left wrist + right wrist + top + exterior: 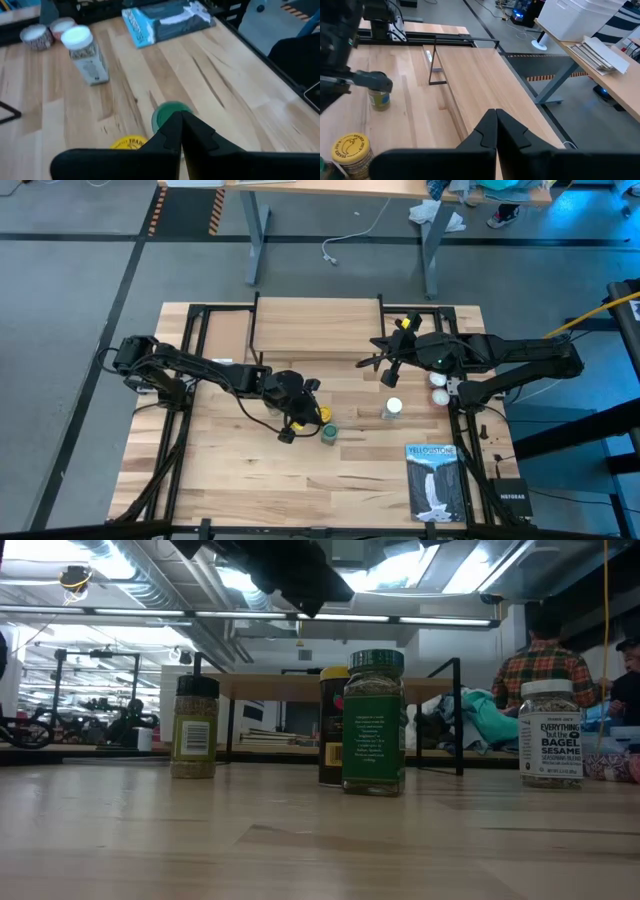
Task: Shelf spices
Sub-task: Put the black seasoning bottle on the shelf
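Four spice jars stand upright on the tabletop. The dark-lidded jar (pixel 195 726) is on the left in the low view. The green jar (pixel 373 721) stands in front of the amber yellow-lidded jar (pixel 331 726). The white-lidded jar (pixel 549 732) stands to the right. My left gripper (pixel 176 131) is shut and hovers above the green lid (pixel 171 112) and yellow lid (pixel 128 143); in the high view it (pixel 297 406) is just left of them. My right gripper (pixel 495 131) is shut above the shelf's wooden plank (pixel 480 80), near its right end (pixel 388 362). The shelf (pixel 315 328) stands at the far side.
A blue-and-white book (pixel 433 480) lies near the table's right near corner. Two small paper cups (pixel 438 386) sit by the right arm. A black box (pixel 510 498) rests at the right edge. People (pixel 543 665) are in the room beyond the table.
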Action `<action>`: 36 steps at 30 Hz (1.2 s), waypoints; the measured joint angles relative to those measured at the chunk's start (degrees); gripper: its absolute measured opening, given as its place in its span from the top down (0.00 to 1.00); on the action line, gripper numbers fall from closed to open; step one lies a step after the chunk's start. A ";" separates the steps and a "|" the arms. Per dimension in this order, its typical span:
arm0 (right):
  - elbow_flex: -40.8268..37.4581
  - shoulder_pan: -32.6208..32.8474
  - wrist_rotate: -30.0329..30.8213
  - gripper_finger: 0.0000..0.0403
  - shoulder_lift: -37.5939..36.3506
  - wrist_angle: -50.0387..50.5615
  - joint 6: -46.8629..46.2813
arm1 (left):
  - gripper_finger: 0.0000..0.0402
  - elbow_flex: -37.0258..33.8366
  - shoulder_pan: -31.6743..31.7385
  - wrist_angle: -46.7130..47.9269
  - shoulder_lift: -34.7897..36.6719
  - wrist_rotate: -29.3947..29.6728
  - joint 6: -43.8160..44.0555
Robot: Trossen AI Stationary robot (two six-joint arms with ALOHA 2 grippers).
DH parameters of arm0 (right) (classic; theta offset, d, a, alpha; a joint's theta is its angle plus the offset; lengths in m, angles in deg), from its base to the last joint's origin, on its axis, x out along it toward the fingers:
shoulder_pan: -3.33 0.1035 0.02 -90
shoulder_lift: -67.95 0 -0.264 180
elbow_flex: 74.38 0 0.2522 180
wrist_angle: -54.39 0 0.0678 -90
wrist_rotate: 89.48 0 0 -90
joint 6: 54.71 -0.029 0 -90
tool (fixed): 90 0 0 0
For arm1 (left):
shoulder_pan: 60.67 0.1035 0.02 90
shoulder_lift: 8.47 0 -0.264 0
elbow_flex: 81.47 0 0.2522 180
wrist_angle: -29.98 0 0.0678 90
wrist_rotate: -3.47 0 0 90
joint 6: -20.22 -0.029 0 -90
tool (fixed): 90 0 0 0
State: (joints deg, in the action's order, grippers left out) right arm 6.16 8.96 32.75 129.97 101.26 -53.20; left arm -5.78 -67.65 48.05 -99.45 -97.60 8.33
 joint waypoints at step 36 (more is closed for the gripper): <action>-0.07 7.10 2.20 1.00 0.11 -0.01 0.04 | 0.26 -0.57 -3.45 42.84 14.14 19.50 3.83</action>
State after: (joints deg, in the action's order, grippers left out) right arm 6.09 16.06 34.95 130.08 101.25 -53.15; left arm -6.35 -71.10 90.89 -85.31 -78.09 12.16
